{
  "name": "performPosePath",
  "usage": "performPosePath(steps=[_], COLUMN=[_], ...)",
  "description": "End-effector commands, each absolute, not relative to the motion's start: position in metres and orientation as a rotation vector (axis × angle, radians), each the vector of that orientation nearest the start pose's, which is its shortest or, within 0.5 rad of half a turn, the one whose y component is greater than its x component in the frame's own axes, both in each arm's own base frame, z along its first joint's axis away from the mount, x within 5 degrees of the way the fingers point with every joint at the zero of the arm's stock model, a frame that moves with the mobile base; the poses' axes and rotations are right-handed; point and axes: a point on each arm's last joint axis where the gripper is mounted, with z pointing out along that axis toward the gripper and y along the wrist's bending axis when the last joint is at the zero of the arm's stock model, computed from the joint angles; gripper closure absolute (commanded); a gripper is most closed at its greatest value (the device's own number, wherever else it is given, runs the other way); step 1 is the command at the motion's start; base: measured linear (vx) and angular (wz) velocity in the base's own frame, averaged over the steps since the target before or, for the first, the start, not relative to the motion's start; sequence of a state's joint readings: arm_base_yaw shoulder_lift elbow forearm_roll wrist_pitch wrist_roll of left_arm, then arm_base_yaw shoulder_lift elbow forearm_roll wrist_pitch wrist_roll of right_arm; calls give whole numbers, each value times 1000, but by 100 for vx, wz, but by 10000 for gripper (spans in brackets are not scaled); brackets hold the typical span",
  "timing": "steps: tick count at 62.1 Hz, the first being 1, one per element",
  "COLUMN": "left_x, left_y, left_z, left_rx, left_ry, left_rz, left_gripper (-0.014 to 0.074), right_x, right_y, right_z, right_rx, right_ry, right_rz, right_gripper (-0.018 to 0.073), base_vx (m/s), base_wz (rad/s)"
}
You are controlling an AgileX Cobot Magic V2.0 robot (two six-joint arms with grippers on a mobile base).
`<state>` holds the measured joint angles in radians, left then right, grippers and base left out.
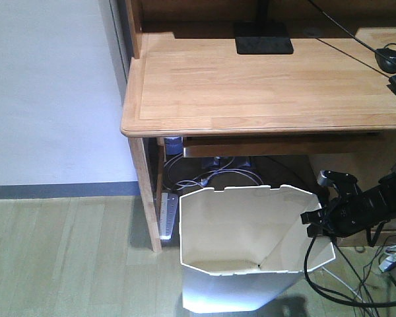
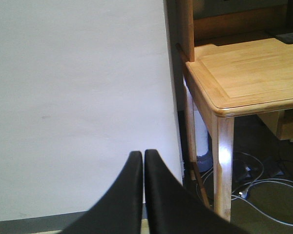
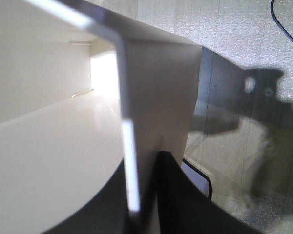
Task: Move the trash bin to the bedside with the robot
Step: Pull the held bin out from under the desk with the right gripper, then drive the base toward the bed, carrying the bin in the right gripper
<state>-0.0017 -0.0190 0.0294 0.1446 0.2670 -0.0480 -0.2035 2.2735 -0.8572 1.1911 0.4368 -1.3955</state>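
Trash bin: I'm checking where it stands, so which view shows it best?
The exterior front view: the trash bin shows its open top and front, before the desk, with the right gripper at its rim. The right wrist view shows only its wall, close up, between the fingers. The left wrist view misses it.

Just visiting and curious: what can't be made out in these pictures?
The bed: in no view.
Arm behind the right gripper: runs off the front view's right edge.
Cables under the desk: too dark to follow.
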Motion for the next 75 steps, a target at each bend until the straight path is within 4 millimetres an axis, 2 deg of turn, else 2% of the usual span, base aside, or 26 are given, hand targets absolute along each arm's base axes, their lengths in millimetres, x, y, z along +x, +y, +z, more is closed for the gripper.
performPosePath(steps=[1, 32, 75], left_x=[56, 56, 56], left_y=[2, 2, 2], left_z=[178, 178, 178], left_rx=[56, 56, 56], left_ry=[1704, 1704, 1704], left_rz=[78, 78, 78], left_gripper=[602, 602, 602], right_x=[310, 310, 310], right_y=[-14, -14, -14], right_z=[22, 22, 22], right_rx=[-66, -66, -66], right_ry=[2821, 2820, 2820], right_rz=[788, 794, 794], right_gripper=[565, 565, 565], base_vx=[-1, -4, -5], base_wz=[5, 20, 57])
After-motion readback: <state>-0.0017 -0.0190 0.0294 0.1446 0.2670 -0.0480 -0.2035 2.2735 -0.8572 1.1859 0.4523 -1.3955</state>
